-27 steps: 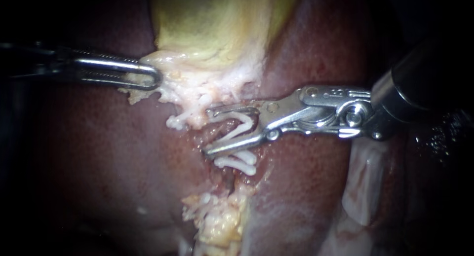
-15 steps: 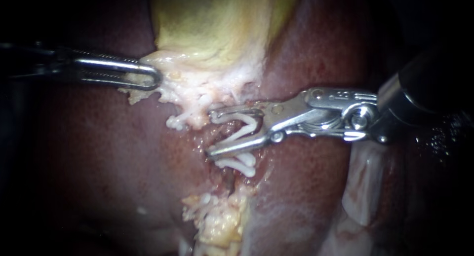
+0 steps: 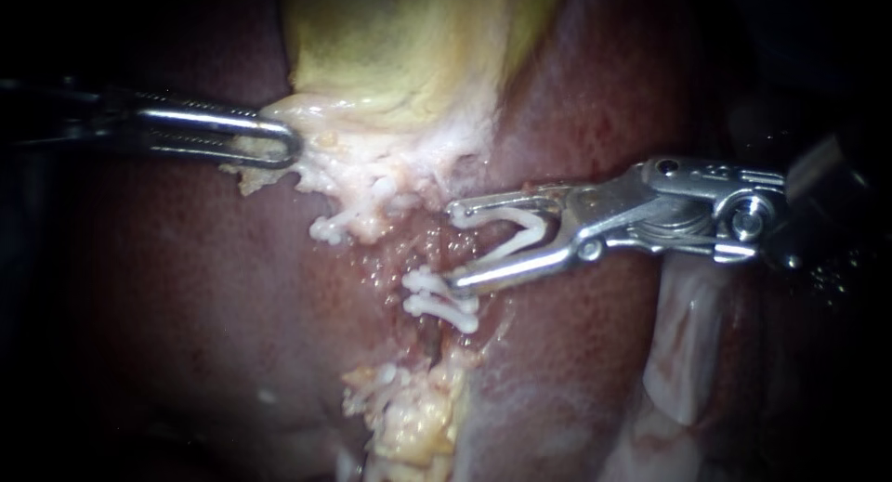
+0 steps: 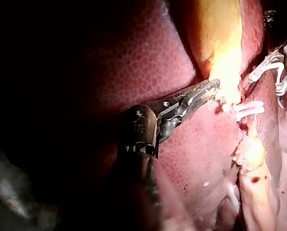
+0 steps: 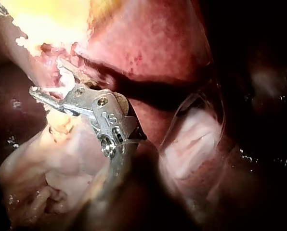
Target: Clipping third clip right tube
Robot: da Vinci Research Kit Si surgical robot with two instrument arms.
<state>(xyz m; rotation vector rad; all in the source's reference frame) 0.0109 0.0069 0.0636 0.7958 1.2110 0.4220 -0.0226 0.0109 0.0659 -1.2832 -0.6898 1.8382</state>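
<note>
My right instrument [image 3: 451, 245]: jaws stand apart, holding an open clip [image 3: 516, 243] between them, just beside the right tube [image 3: 426, 259], not around it, above two set clips [image 3: 441, 303]. My left instrument [image 3: 279, 140]: jaws clamped on gallbladder [image 3: 390, 64] edge. I judge placement pending; next, straddle the tube, then close.

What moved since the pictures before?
The right instrument slid back toward the right, off the tissue it straddled, carrying its open white clip unclosed. The left instrument kept holding the gallbladder edge, and the two set clips stayed put.
</note>
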